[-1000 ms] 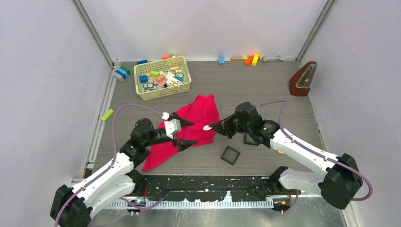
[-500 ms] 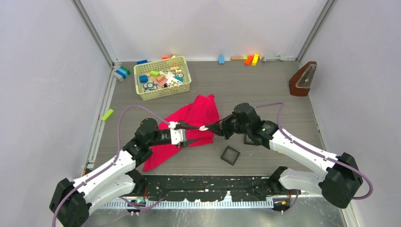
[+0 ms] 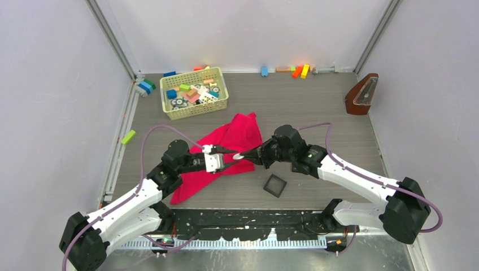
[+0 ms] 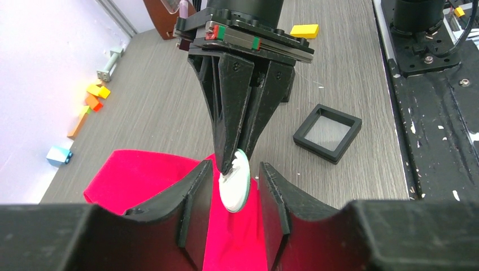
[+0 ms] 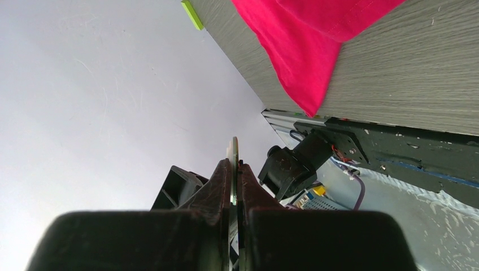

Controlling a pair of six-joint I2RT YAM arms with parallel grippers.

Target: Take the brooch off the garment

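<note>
The crimson-pink garment (image 3: 233, 137) lies crumpled on the table between the arms. It also shows in the left wrist view (image 4: 147, 176) and in the right wrist view (image 5: 305, 45). My right gripper (image 3: 245, 154) is shut on the brooch (image 3: 238, 155), a small pale disc with a greenish rim, and holds it by its top edge well above the cloth. In the left wrist view the brooch (image 4: 235, 185) hangs edge-on between my left gripper's (image 4: 235, 167) open jaws, with a gap on each side. In the right wrist view the brooch (image 5: 233, 161) sticks out edge-on between the closed fingers.
A black square tray (image 3: 275, 185) lies near the front, also seen in the left wrist view (image 4: 327, 131). A second tray (image 3: 298, 167) sits partly under the right arm. A yellow basket (image 3: 194, 92) of blocks stands behind the garment, and a metronome (image 3: 361, 94) at far right.
My left gripper has narrowed its jaws to either side of the brooch. My right gripper, holding the brooch, has shifted slightly left.
</note>
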